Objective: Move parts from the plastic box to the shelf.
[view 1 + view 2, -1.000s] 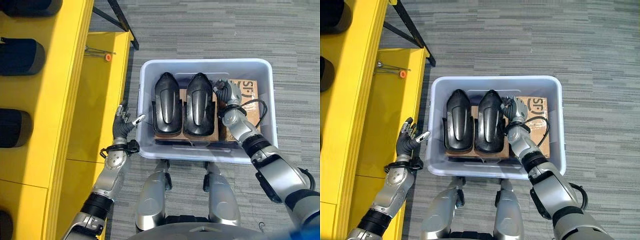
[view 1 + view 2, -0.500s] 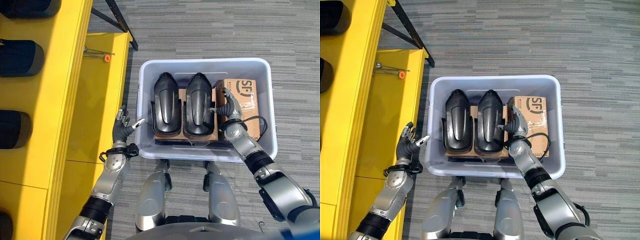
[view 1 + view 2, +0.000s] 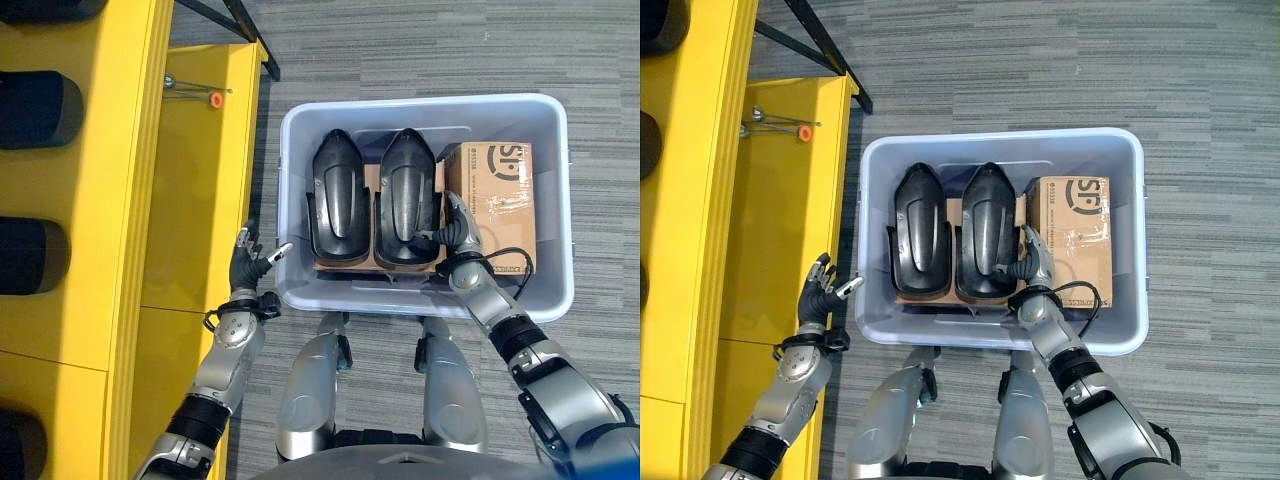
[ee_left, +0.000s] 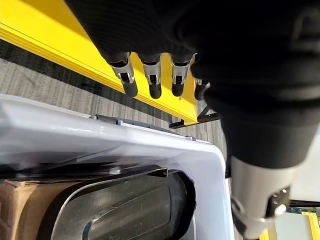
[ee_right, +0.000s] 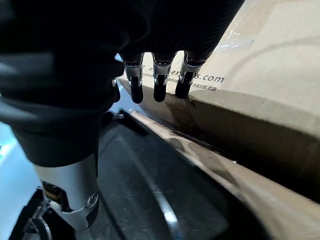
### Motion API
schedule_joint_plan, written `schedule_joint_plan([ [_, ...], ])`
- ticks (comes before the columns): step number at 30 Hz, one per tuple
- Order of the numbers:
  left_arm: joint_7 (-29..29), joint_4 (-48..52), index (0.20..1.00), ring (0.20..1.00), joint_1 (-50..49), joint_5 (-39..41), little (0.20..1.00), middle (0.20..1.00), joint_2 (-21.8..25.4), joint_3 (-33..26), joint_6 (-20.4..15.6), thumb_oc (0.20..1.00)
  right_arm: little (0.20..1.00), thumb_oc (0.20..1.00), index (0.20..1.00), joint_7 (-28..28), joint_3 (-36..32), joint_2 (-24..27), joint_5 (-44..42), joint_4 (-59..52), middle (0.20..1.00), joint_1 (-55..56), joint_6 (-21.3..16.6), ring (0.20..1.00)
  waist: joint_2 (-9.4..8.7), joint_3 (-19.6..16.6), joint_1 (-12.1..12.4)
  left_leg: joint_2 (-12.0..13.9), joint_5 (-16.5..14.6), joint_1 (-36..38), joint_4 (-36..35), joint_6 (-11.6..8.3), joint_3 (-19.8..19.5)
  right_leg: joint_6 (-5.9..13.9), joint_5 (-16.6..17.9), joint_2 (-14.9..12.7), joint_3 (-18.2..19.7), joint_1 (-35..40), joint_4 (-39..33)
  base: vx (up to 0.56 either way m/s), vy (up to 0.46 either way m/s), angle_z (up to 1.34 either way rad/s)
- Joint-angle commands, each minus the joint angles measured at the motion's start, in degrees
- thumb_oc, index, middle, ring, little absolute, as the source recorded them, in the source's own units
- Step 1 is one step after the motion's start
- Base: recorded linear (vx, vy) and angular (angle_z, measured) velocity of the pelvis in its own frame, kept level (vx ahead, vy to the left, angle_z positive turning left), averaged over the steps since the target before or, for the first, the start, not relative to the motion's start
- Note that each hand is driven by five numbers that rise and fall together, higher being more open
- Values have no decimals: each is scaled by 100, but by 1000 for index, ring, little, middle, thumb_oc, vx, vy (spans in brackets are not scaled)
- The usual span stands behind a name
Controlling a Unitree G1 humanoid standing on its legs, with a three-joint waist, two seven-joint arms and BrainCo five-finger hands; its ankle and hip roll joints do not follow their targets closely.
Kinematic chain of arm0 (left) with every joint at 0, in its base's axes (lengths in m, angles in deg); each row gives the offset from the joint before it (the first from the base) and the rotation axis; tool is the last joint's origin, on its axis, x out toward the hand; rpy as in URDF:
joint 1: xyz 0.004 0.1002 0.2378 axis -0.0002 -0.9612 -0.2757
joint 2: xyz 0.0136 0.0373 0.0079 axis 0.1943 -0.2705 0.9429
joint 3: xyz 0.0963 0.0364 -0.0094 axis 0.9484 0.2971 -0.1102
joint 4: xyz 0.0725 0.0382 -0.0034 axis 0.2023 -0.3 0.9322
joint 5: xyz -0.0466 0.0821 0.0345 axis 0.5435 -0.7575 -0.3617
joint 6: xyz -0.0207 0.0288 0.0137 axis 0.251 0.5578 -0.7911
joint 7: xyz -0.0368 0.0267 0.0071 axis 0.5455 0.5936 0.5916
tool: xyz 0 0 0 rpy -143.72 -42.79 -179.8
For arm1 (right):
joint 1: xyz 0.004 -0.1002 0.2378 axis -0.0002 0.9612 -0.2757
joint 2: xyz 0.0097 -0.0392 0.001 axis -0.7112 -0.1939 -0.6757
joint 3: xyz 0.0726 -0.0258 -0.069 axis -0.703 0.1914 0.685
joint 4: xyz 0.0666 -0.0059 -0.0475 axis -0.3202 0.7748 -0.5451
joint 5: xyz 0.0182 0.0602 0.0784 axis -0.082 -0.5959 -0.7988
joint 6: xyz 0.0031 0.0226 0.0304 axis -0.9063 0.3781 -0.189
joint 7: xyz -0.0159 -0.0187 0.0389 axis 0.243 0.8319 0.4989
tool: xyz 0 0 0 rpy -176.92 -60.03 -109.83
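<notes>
Two black parts (image 3: 337, 210) (image 3: 407, 208) lying side by side in the plastic box (image 3: 425, 115) at frame centre, cardboard box (image 3: 494, 197) to their right, yellow shelf (image 3: 120, 200) along the left. Right robot hand (image 3: 458, 232) down between right-hand part and cardboard box, fingers loosely spread, gripping nothing. Left robot hand (image 3: 248, 263) just outside the box's lower-left corner, fingers relaxed and empty.

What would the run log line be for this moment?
left hand: open, outside plastic box | right hand: open, inside box between right black part and cardboard carton | parts: two in box, none held
</notes>
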Motion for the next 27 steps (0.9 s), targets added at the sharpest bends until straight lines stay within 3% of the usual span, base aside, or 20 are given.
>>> schedule_joint_plan([
  [1,-124,142,1000,1000,25,-176,1000,1000,95,17,-189,1000,1000,1000,1000,19,151,-207,-5,144,1000,-130,-100,1000,-154,54,20,63,-524,-256,751,-156,-302,375,-379,-465,-177,-397,742,3,19,-11],
  [27,-275,-7,1000,1000,475,-154,1000,1000,23,392,-318,1000,1000,1000,1000,245,486,-497,63,1585,1000,-897,-24,1000,64,112,-38,-36,-569,-684,728,-133,-46,400,-274,-498,50,-1057,804,3,5,-2],
])
